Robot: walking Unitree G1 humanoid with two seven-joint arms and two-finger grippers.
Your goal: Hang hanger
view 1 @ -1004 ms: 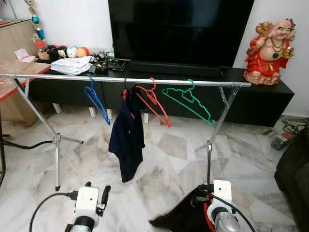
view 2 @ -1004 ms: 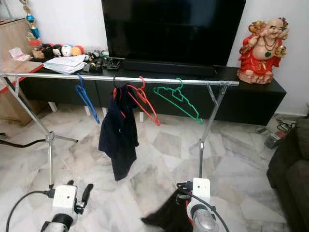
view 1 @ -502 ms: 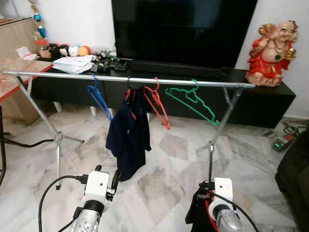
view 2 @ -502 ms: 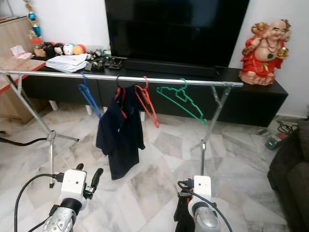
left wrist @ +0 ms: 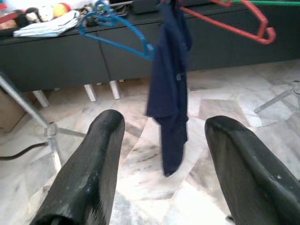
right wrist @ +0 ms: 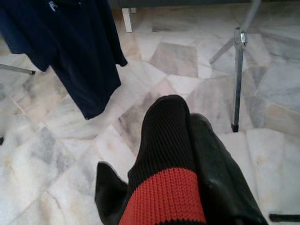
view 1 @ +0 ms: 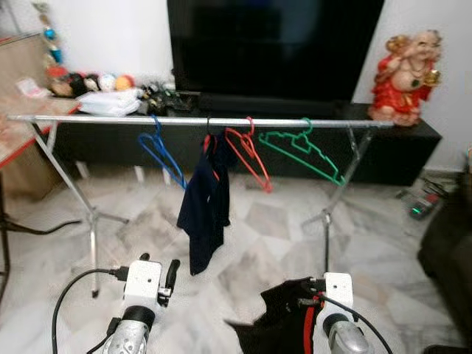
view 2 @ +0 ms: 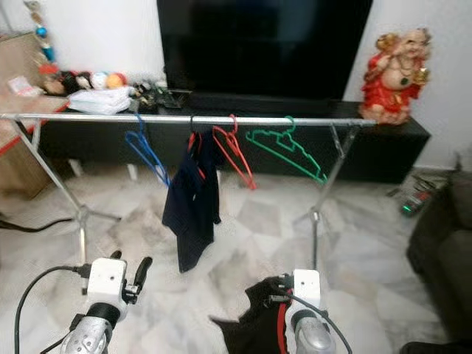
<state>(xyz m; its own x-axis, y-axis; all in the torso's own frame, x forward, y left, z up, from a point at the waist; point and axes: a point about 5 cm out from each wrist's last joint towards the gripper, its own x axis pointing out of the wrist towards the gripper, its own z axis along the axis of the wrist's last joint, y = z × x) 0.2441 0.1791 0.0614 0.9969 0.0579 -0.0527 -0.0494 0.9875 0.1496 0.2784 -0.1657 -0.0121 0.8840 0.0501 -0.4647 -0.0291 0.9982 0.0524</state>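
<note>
Left eye view: compared with half a second ago, the black garment [view 1: 276, 324] in the right end effector [view 1: 313, 310] flares out to the robot's left again instead of hanging narrow under the wrist, and the whole picture has shifted a little and gone soft, which reads as the camera moving. The rail [view 1: 199, 120] looks much as near as it did, so the hanging step is, in my judgement, not yet begun. On the rail hang a blue hanger [view 1: 164, 151], a navy shirt [view 1: 206, 203], a red hanger [view 1: 249, 156] and a green hanger [view 1: 304, 151]; the free stretch of rail lies left of the blue one.

Right eye view: the same scene; the left end effector [view 2: 127, 274] stays well above the floor, holding nothing.

Left wrist view: its two black fingers [left wrist: 89, 173] stand well apart, empty, with the navy shirt and blue hanger beyond them.

Right wrist view: the right end effector's fingers [right wrist: 215, 178] are closed on a black knit with a red band [right wrist: 164, 187]; the cloth covers most of the grip, and I cannot make out a hanger inside it. The garment is soft and ribbed and sags below the wrist.
</note>
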